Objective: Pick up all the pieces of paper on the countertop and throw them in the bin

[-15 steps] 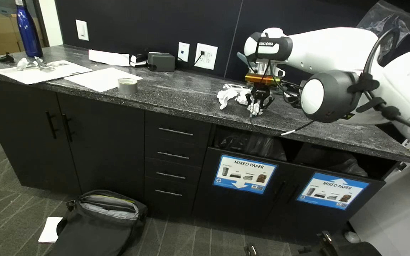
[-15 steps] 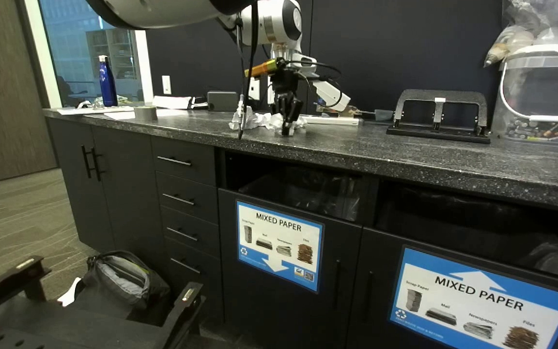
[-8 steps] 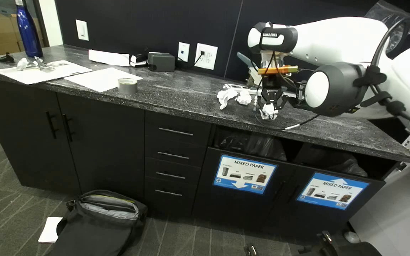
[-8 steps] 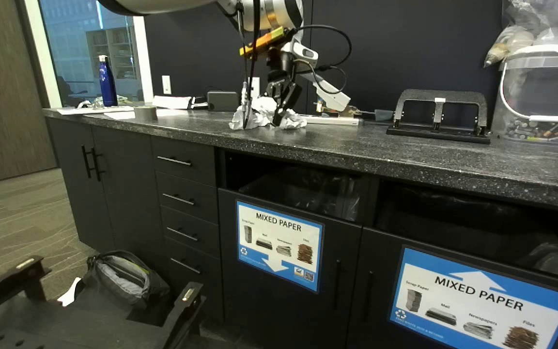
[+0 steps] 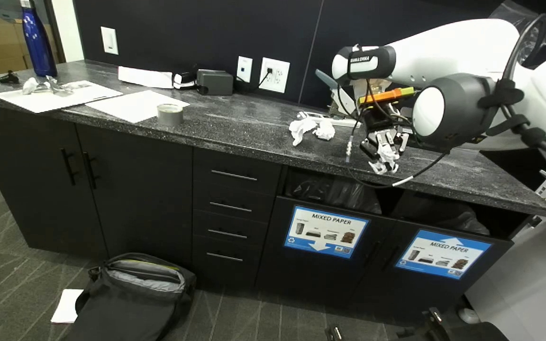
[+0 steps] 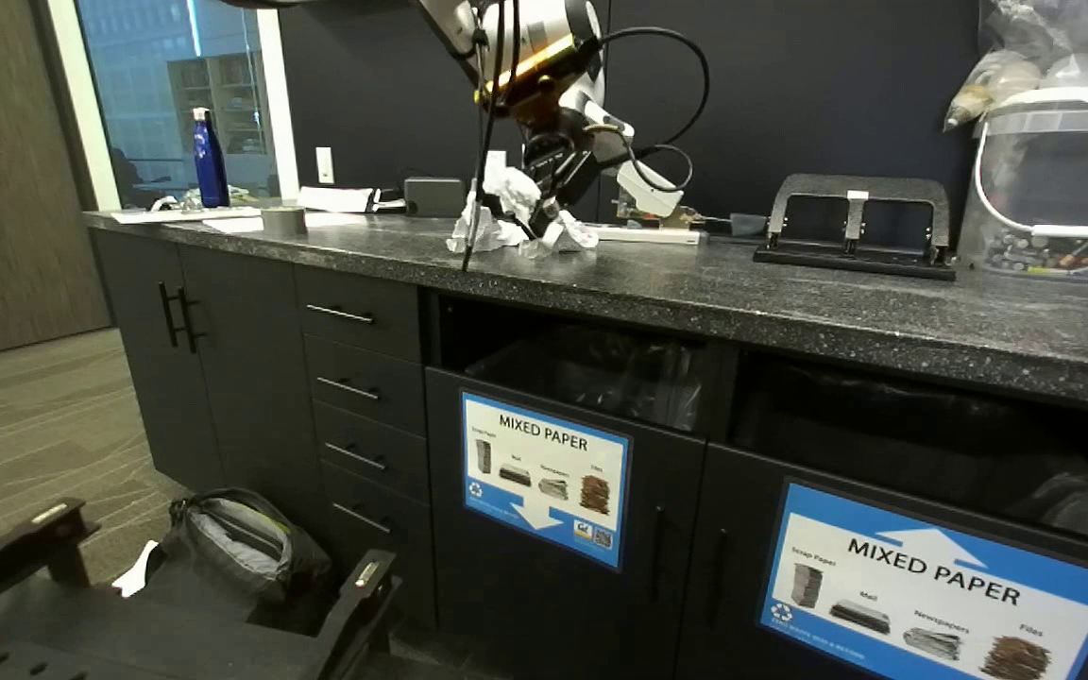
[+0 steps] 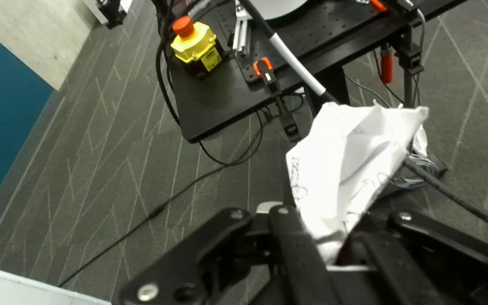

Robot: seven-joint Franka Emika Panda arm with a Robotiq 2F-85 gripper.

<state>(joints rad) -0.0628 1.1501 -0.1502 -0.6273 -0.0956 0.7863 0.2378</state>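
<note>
You're on the move now! In the last second you've swung a crumpled white paper wad [image 7: 350,161] away from its neighbours, brought it toward the front edge of the dark grey speckled stone counter [image 5: 244,118], and tipped it as you travel. Your black jointed fingers [image 7: 299,250] have it pinched by one end, inked creases flaring free beyond them, and behind it the wrist view fills with grey line-patterned floor [image 7: 121,178]. Has the wad cleared the edge? I can't tell from the exterior views.

So the pick looks won and the carry is under way. Two more crumpled white paper wads [image 5: 303,128] sit on the counter right where they were, side by side, so you'll be back for those.

Below waits a black cabinet-front bin [image 6: 553,604] with a blue-and-white label [image 6: 544,477], and a matching bin [image 5: 415,293] beside it; which one you're after, I can't say. That fresh tilt should help, with the slots tucked under the counter's lip: out past the edge, down, then feed inward. Careful with that end-hold! The black cable with a white sleeve [image 5: 402,180] loops close by, a likely snag.
</note>
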